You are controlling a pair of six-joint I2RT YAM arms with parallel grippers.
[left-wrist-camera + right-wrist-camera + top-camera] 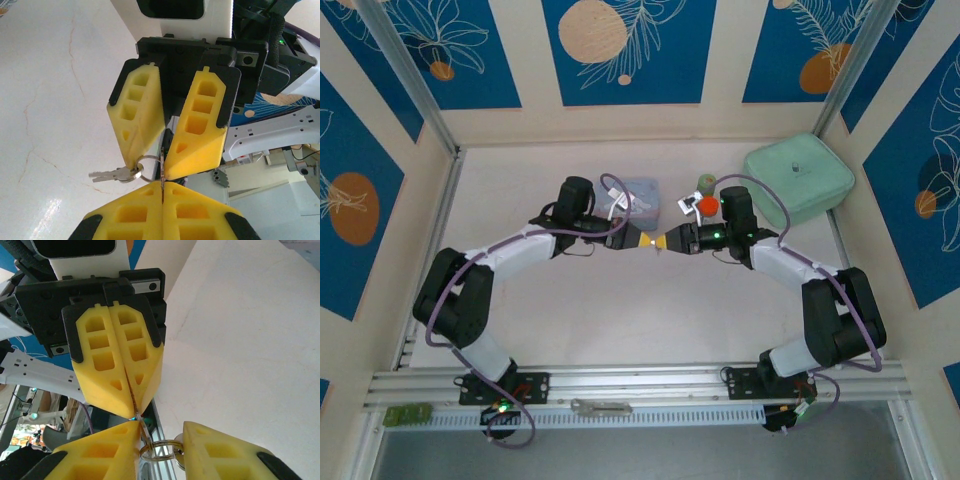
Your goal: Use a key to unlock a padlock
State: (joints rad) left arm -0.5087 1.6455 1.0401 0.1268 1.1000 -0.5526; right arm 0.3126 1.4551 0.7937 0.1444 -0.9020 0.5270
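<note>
Key bunch (pixel 120 174) is in mid-air over the middle of the worktop (pixel 620 320), right where the two arms meet tip to tip. One thin blade, seen edge-on, is clamped between the left gripper (pixel 646 240) fingers (pixel 107 360), which sit pressed together with only that metal sliver between them. Most of the blade is buried in the yellow pads, so I can't read its shape or teeth. Split ring (pixel 161 442) hangs at the fingertips, and the spare keys dangle off to one side in the left wrist view, slightly blurred.

Right gripper (pixel 666 241) is nose to nose with the left. Its fingers (pixel 197 125) stand apart in a V with the ring in the gap. One tip looks to touch the ring or blade, but I can't tell for sure. From the top camera the whole bunch is just a speck between the yellow tips.

Behind the grippers is a pale blue tin (pixel 630 192), part hidden by the left arm and its cable. Next to it is an orange-capped bottle (pixel 707 203), with a small white-and-dark item (pixel 688 205) beside it that's too small to identify. A green lidded box (pixel 798 177) sits far right. A flat grey bar (pixel 600 407) lies on the near rail between the arm bases.
</note>
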